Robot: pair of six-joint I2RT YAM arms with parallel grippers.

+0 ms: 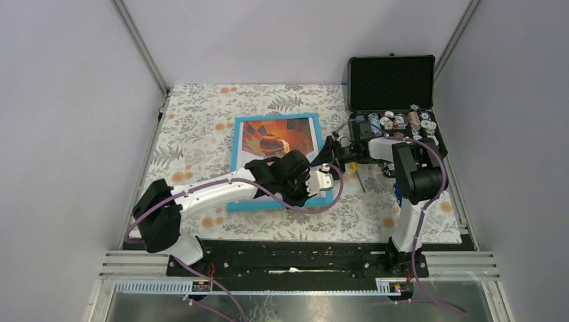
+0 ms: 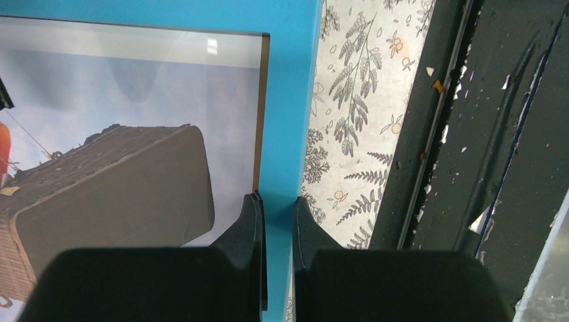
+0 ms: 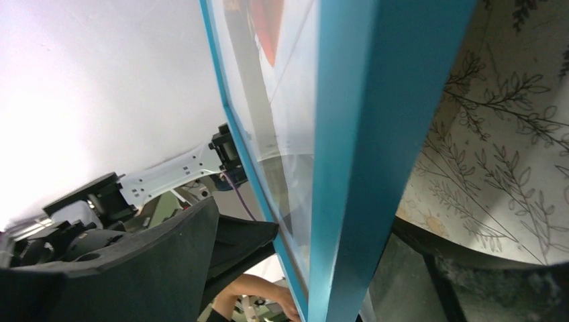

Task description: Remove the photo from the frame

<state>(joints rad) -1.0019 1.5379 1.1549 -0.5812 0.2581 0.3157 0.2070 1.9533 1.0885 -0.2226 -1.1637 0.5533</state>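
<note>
The frame [image 1: 236,144], with a narrow light-blue border, is face up over the middle of the table, its near right side held raised. The photo [image 1: 278,137] of an orange balloon is inside it. My left gripper [image 1: 327,180] is at the frame's near right corner. In the left wrist view its jaws are shut on the blue border [image 2: 288,134], beside the photo's brown basket [image 2: 114,194]. My right gripper [image 1: 332,153] is at the frame's right edge. It straddles the blue border [image 3: 362,134] with its jaws wide apart. One finger [image 3: 168,268] lies against the glass side and the other finger [image 3: 503,288] stands off behind.
An open black case [image 1: 391,80] stands at the back right, with several small spools [image 1: 402,123] in its tray. A thin tool [image 1: 359,176] lies on the leaf-print cloth [image 1: 194,121] right of the frame. A black rail [image 1: 302,251] runs along the near edge.
</note>
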